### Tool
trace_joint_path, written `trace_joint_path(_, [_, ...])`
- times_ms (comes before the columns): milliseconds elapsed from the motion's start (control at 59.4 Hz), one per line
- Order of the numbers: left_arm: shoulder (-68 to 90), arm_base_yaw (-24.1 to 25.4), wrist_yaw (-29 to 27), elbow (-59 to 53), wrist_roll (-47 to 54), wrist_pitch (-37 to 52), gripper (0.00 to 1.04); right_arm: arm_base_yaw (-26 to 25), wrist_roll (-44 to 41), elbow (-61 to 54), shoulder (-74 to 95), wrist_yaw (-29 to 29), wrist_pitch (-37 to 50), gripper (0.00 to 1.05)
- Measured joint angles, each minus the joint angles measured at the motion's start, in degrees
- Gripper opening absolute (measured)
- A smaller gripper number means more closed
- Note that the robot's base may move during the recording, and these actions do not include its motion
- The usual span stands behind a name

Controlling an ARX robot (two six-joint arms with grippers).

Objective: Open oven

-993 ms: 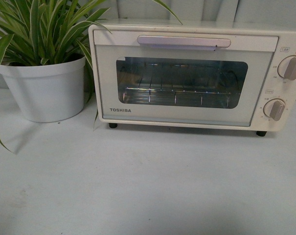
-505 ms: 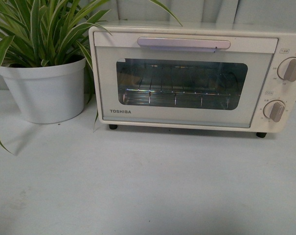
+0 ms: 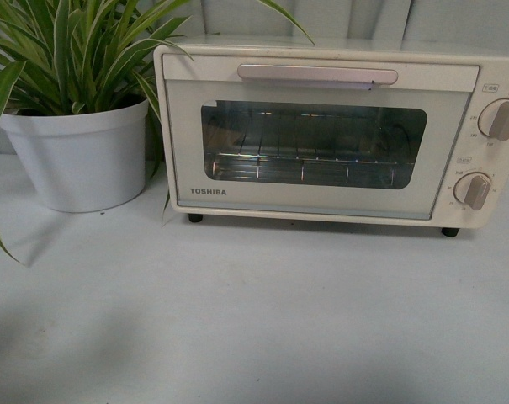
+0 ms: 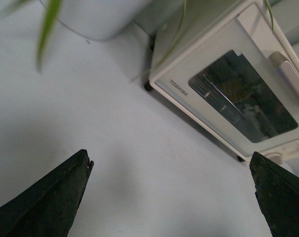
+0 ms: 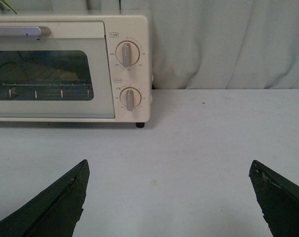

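The cream-white TOSHIBA oven (image 3: 321, 135) stands at the back of the table with its glass door shut. Its long bar handle (image 3: 317, 74) runs along the top of the door, and two beige knobs (image 3: 498, 118) sit on its right side. A wire rack shows through the window. Neither arm shows in the front view. My left gripper (image 4: 171, 165) is open and empty above the table, short of the oven (image 4: 228, 94). My right gripper (image 5: 169, 170) is open and empty, in front of and to the right of the oven (image 5: 70, 69).
A white pot (image 3: 77, 156) with a long-leaved green plant stands close to the oven's left side; it also shows in the left wrist view (image 4: 95, 17). A pale curtain (image 5: 228, 44) hangs behind the table. The pale tabletop (image 3: 254, 320) stretches in front of the oven.
The front view has shifted very slightly, so the oven and pot sit a touch lower and further right. The oven door stays shut.
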Motion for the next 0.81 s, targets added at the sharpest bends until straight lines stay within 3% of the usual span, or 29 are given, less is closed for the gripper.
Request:
trace_joint_path(252, [28.11, -6.49, 2.03, 9.57, -13.4, 11.41, 0.98, 0.0, 0.0, 0.0, 0.0, 0.02, 0.0, 0.95])
trace_joint_path(807, [46.51, -10.23, 1.57, 21.73, -21.14, 12.68, 0.98, 0.0, 0.0, 0.0, 0.0, 0.02, 0.0, 0.95])
